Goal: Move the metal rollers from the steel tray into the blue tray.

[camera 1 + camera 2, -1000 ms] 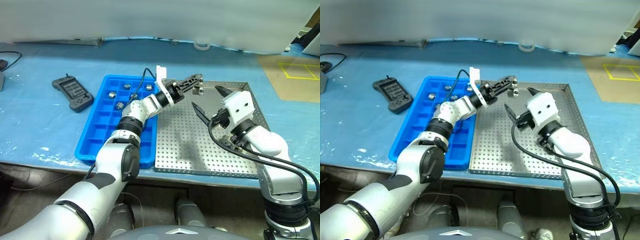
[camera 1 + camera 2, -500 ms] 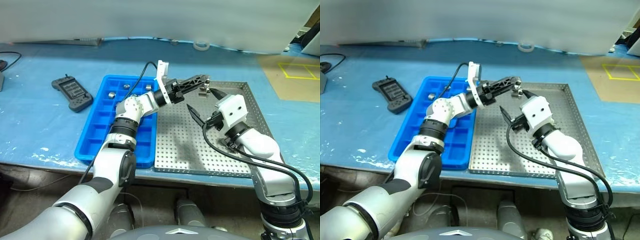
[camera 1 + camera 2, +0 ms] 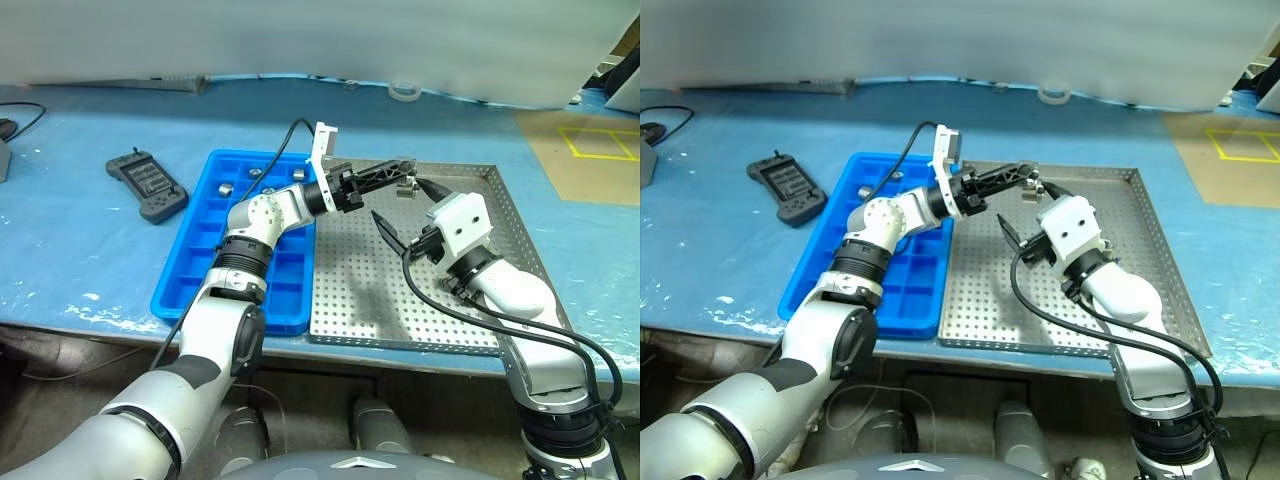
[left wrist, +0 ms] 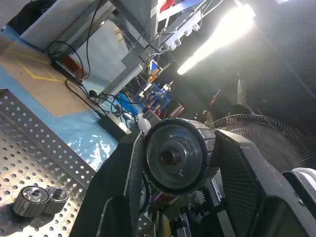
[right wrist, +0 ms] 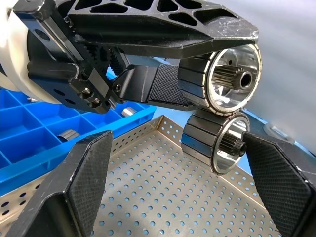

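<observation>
1. Progress: partway. A few metal rollers [image 3: 226, 186] already sit in the top cells of the blue tray [image 3: 190, 275], upper left of centre in the head view. I count at least three there; my arm hides part of the tray, so can't give the total.

2. Left to do: steel tray [image 3: 440, 320] isn't cleared. Left wrist view shows a pair of rollers [image 4: 38, 199] lying on the perforated sheet, touching each other, lower left of that frame. Rest of the sheet looks bare as far as I see.

3. My left claw [image 3: 404, 177]: closed down on one roller [image 5: 222, 81], pinched between both fingers, held up off the sheet near the steel tray's top edge. A second roller [image 5: 217, 143] hangs right under it, touching, seems stuck to it.

4. My right claw [image 3: 403, 211]: fingers spread wide, nothing in them. They sit either side of the hanging roller, apart from it, no contact.

5. Judgement: next is prob. separating the stuck pair, then carrying over to the blue tray.
</observation>
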### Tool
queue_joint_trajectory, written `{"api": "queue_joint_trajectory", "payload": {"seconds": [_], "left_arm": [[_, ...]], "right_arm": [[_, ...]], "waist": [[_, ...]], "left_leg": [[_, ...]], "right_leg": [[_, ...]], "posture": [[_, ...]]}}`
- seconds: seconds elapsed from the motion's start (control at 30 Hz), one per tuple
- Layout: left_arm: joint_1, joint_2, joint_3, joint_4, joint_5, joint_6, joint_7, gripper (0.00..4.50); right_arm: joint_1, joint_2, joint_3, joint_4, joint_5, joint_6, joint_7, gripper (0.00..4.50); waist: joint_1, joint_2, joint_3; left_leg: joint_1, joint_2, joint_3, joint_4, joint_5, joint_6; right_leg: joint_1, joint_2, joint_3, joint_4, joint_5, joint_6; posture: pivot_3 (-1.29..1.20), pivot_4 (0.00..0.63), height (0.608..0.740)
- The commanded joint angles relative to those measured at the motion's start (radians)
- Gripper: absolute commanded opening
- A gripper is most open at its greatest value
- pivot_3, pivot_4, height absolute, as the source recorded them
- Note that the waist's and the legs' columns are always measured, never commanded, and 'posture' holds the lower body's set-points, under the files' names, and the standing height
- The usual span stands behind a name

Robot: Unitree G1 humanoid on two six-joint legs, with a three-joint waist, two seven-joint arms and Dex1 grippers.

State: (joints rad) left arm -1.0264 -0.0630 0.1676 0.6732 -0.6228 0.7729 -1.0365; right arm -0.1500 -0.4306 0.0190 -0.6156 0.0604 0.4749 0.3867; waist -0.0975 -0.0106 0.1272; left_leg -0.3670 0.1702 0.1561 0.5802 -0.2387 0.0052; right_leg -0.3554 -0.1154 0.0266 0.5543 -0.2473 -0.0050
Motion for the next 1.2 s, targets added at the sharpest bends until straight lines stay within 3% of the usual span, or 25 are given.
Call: {"api": "queue_joint_trajectory", "payload": {"seconds": [0.03,0.07,0.17,0.4,0.87,1.2], "left_arm": [[0.002,-0.022,-0.054,-0.035,-0.011,0.007,-0.078,2.02],[0.004,-0.022,-0.057,-0.036,-0.008,0.002,-0.08,2.02],[0.005,-0.023,-0.06,-0.033,-0.003,-0.011,-0.084,2.02],[0.002,-0.026,-0.054,-0.019,0.004,-0.029,-0.083,2.02],[-0.042,0.01,-0.021,0.062,0.04,-0.138,-0.054,2.02],[-0.15,0.182,0.068,0.239,0.069,-0.318,-0.018,2.02]], "right_arm": [[-0.01,-0.002,-0.019,0.016,-0.032,-0.025,-0.033,4.47],[-0.008,-0.004,-0.014,0.018,-0.04,-0.038,-0.032,4.47],[-0.003,-0.005,-0.007,0.021,-0.047,-0.061,-0.026,3.63],[-0.017,0.004,-0.019,0.045,-0.062,-0.078,-0.043,1.27],[-0.009,0.001,-0.004,0.059,-0.072,-0.087,-0.038,1.22],[0.172,-0.077,0.014,0.082,-0.184,-0.144,-0.039,1.22]], "waist": [[0.0,0.0,0.0],[0.0,0.0,0.0],[0.0,0.0,0.0],[-0.001,0.0,0.0],[0.0,0.0,0.0],[-0.007,-0.002,0.001]], "left_leg": [[0.0,0.0,0.0,0.0,0.0,0.0],[0.0,0.0,0.0,0.0,0.0,0.0],[0.0,0.0,0.001,0.0,0.0,0.0],[0.0,0.0,0.003,0.0,0.0,0.0],[0.0,0.0,0.004,0.0,0.0,0.0],[0.001,0.002,0.004,-0.001,0.001,-0.002]], "right_leg": [[0.0,0.0,0.0,0.0,0.0,0.0],[0.0,0.0,0.0,0.0,0.0,0.0],[0.0,0.0,0.0,0.0,0.0,0.0],[0.0,0.0,0.0,0.0,0.0,0.0],[0.0,0.0,0.0,0.0,0.0,0.0],[0.0,0.004,0.0,-0.001,0.0,0.0]], "posture": [[-0.51,0.15,0.74],[-0.51,0.15,0.74],[-0.51,0.15,0.74],[-0.5,0.15,0.74],[-0.5,0.15,0.74],[-0.47,0.15,0.74]]}}
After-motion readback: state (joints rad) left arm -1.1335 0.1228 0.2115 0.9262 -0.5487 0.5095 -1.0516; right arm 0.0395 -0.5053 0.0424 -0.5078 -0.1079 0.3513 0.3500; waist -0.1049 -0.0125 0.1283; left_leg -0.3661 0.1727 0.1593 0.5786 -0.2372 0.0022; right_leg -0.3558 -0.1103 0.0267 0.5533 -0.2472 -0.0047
